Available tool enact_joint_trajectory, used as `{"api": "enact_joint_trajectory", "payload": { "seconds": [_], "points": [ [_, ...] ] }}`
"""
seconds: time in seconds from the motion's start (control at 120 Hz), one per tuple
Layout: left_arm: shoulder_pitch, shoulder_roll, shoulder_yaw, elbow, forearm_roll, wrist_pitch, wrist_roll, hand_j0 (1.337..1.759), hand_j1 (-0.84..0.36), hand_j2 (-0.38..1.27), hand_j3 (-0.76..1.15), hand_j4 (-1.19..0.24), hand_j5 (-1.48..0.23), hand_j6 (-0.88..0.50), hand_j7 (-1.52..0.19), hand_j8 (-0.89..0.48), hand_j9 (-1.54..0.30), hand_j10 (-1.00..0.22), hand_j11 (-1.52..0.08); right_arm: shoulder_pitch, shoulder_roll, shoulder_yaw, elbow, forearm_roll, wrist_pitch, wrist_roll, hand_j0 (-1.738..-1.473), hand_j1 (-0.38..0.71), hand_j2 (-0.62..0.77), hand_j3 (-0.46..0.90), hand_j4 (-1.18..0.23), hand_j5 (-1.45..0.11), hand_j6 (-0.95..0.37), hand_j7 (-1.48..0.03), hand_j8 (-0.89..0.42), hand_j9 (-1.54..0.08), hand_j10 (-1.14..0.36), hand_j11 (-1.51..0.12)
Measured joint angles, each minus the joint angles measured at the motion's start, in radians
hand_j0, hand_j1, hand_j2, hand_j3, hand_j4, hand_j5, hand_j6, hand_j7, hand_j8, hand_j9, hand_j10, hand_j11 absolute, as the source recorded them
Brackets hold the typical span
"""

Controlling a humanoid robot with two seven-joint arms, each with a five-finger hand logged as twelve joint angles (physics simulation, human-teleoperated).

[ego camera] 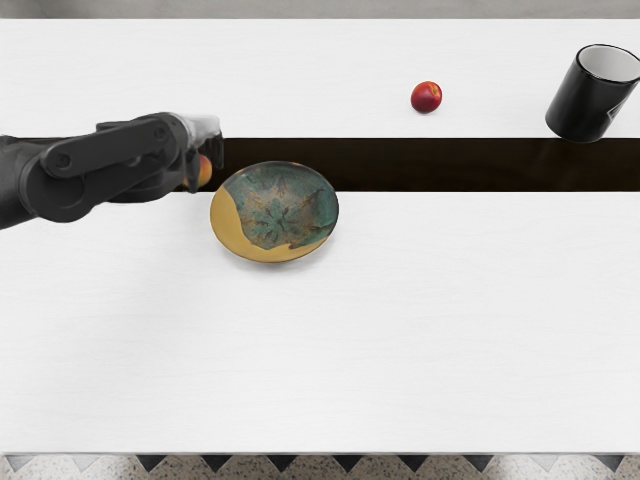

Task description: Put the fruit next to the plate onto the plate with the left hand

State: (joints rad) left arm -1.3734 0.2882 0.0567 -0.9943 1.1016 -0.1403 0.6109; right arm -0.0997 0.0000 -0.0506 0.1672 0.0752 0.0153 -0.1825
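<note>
The left arm [90,175] was seen entering from the left edge, stretched across the white table [320,340]. At its end, the left hand [196,145] was found with its fingers curled around a small orange fruit [205,171], of which only a sliver was visible between them. The held fruit was located just left of the plate [228,222], at the edge of the dark gap [450,165] in the tabletop; whether it was lifted could not be told. The plate, yellow-rimmed with a green centre, was seen bare. Further right, a red fruit [426,97] was set on the far strip, and a black mug [590,95] was tilted near the right edge.
</note>
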Motion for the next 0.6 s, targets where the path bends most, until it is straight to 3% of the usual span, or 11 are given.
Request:
{"api": "enact_joint_trajectory", "payload": {
  "seconds": [0.375, 0.6],
  "points": [
    [-0.019, -0.126, -0.051, 0.0, -0.032, -0.041, 0.0, 1.658, -0.38, 0.54, 0.0, -0.66, -0.89, -0.52, -0.88, -0.49, -0.87, -0.68, -0.88, 0.0, 0.0, 0.0, 0.0, 0.0, 0.0, 0.0, -1.658, -0.35, 0.0, 0.0, 0.0, 0.0, 0.0, 0.0, 0.0, 0.0, 0.0, 0.0],
    [0.025, -0.164, -0.038, 0.008, -0.02, -0.008, 0.0, 1.658, -0.37, 0.54, 0.0, -0.66, -0.89, -0.53, -0.88, -0.49, -0.87, -0.67, -0.87, 0.0, 0.0, 0.0, 0.0, 0.0, 0.0, 0.0, -1.658, -0.35, 0.0, 0.0, 0.0, 0.0, 0.0, 0.0, 0.0, 0.0, 0.0, 0.0]
  ]
}}
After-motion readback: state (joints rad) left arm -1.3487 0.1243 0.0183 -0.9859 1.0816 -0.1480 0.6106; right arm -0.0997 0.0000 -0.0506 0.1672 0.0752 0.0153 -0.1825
